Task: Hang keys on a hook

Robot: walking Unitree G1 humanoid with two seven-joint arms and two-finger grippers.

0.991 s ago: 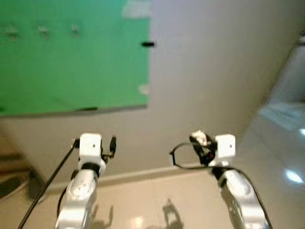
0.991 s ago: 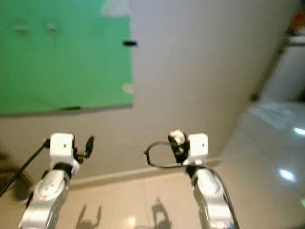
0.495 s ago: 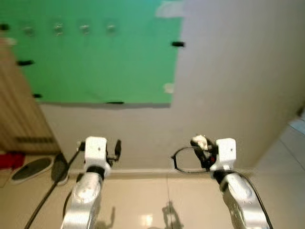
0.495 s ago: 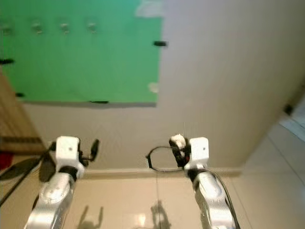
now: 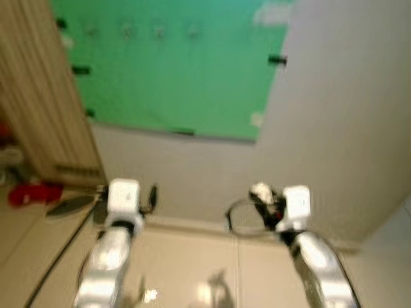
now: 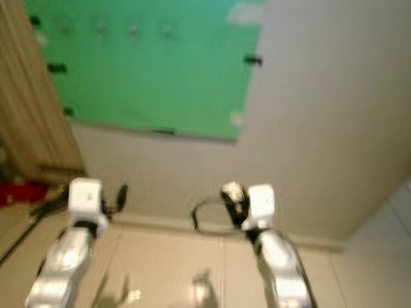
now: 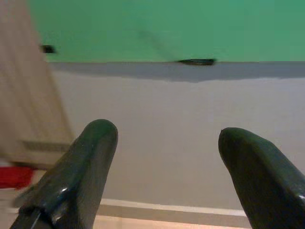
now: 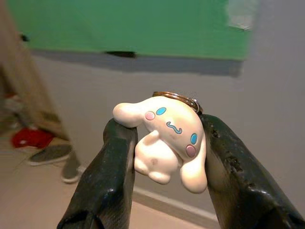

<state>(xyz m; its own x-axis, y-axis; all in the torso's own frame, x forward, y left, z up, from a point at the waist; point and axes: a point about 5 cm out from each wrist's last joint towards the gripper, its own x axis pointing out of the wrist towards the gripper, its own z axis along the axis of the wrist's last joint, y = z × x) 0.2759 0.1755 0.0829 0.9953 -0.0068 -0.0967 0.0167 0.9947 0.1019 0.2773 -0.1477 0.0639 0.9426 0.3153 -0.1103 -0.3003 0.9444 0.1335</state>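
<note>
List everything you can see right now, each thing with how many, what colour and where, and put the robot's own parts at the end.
Keychain charm: one, white cartoon dog with blue eyes and pink cheeks, metal ring at its top, clamped in the right hand.
Green board: one, on the wall ahead, taped at its edges.
Hooks: about four, pale and blurred, in a row near the board's top.
Wooden panel: one, light brown, at the left.
Shoes: red and grey, blurred, on the floor at the left.
Floor: beige, glossy tiles.
Left hand: one, black fingers apart, holding nothing.
Right hand: one, black fingers, shut on the charm.
</note>
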